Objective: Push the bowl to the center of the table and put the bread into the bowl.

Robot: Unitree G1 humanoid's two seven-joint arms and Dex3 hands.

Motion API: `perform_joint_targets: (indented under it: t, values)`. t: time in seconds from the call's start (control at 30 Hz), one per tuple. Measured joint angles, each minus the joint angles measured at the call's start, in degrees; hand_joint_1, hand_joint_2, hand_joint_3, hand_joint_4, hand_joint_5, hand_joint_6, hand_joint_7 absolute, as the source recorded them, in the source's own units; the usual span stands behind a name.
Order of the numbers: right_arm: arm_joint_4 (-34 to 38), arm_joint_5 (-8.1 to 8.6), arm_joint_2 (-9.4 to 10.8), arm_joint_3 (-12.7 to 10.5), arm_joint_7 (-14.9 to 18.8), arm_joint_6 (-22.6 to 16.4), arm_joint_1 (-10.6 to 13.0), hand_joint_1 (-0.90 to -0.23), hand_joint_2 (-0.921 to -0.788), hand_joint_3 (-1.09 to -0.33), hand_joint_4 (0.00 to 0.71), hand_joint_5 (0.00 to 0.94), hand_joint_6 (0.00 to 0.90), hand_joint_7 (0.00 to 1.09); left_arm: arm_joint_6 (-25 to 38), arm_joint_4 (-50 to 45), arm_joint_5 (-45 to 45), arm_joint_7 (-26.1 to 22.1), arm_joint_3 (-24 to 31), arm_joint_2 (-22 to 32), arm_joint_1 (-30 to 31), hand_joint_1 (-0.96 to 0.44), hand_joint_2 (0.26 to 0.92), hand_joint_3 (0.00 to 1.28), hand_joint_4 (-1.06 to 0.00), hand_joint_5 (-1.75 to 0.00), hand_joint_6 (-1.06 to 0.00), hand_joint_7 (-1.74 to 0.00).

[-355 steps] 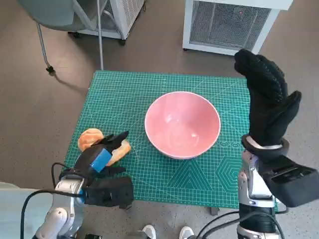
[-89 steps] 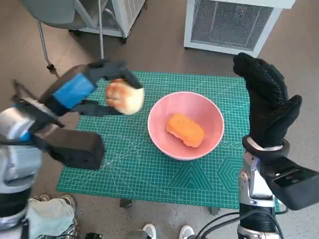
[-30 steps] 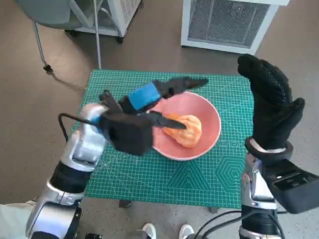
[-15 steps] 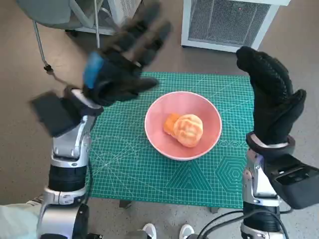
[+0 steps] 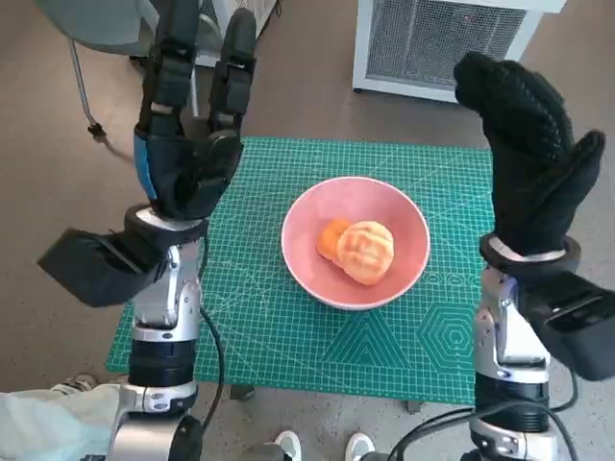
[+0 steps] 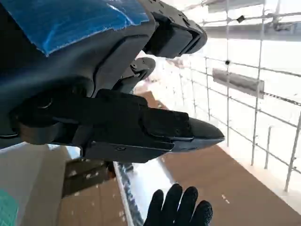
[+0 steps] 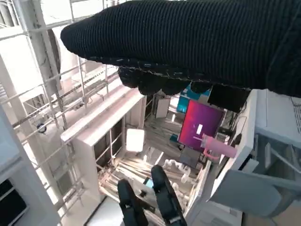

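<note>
Two bread pieces, a round scored bun point(image 5: 366, 252) and an orange piece point(image 5: 332, 237) beside it, are seen inside the pink round bowl point(image 5: 355, 240), approx. mid-desk on the green cutting mat point(image 5: 259, 317). Black blue-taped left hand point(image 5: 187, 144) is raised, fingers spread, nothing held. Black knitted-glove right hand point(image 5: 538, 154) is raised flat, empty. Task judged done; only arm lowering is called for, w/o touching the bowl.

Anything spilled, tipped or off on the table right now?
Nothing stands out. The bowl sits upright mid-mat with both bread pieces inside; left hand and right hand are raised, holding nothing.
</note>
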Motion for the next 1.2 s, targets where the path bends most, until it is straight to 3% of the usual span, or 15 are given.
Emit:
perform_joint_targets:
  t: [0.4, 0.73, 0.97, 1.2]
  values:
    - [-0.33, -0.91, -0.13, 0.45, -0.02, 0.73, -1.05, -0.547, -0.921, -0.692, 0.327, 0.019, 0.018, 0.73, -0.35, 0.25, -2.11, -1.12, -0.4, 0.27, 1.16, -0.37, 0.921, 0.11, -0.21, -0.04, -0.38, -0.04]
    - [1.12, -3.27, -0.36, 0.57, -0.2, 0.17, -3.29, -0.54, -0.921, -0.707, 0.327, 0.017, 0.011, 0.7, -3.53, 2.08, -2.18, -0.96, -0.33, 0.23, 1.27, -0.06, 0.921, 0.1, -0.27, -0.04, -0.37, -0.02]
    - [2.09, -4.48, -0.52, 0.55, -0.25, -0.83, -3.74, -0.536, -0.921, -0.713, 0.329, 0.017, 0.011, 0.7, -5.83, 4.22, -2.27, -1.11, -0.37, 0.22, 1.27, -0.03, 0.921, 0.12, -0.28, -0.03, -0.38, -0.02]
    - [3.69, -4.55, -0.85, 0.48, -0.24, -1.96, -4.24, -0.53, -0.921, -0.717, 0.329, 0.016, 0.012, 0.69, -6.1, 4.61, -2.46, -1.34, -0.61, 0.15, 1.27, -0.03, 0.921, 0.12, -0.31, -0.03, -0.4, -0.02]
